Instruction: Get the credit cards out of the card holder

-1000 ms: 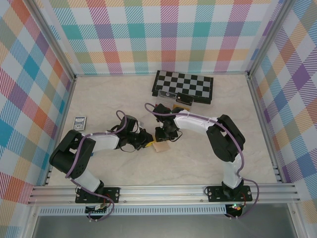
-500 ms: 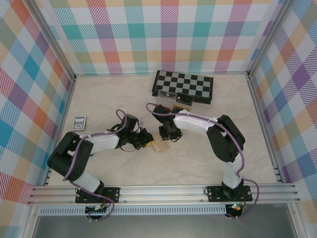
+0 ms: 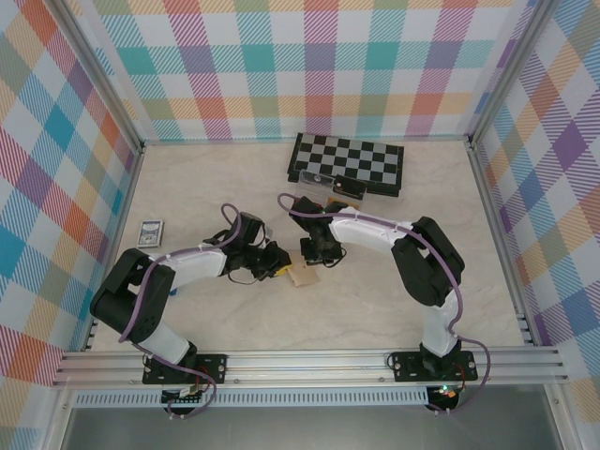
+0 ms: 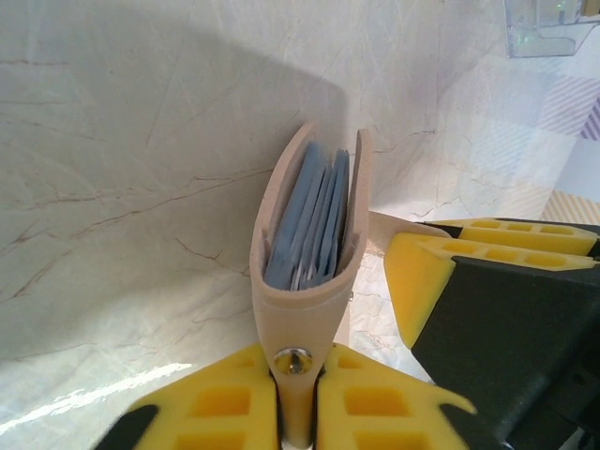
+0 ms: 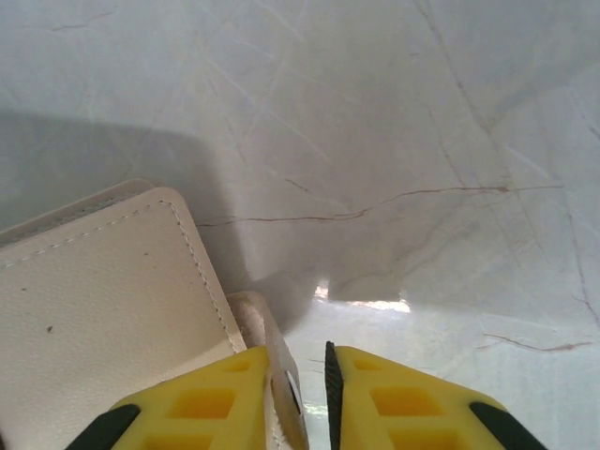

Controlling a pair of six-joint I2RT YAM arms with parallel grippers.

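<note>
My left gripper (image 4: 295,366) clamps the card holder's (image 4: 274,272) spine. It stands on edge, its long axis pointing away. My right gripper (image 5: 300,366) is closing on its edge.

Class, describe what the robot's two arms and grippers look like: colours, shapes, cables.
Both the left arm and right arm have white link shells between chunky black joints, with purple cables looping alongside. The left gripper and right gripper each have blocky yellow fingers with recessed pockets on black mounts.
</note>
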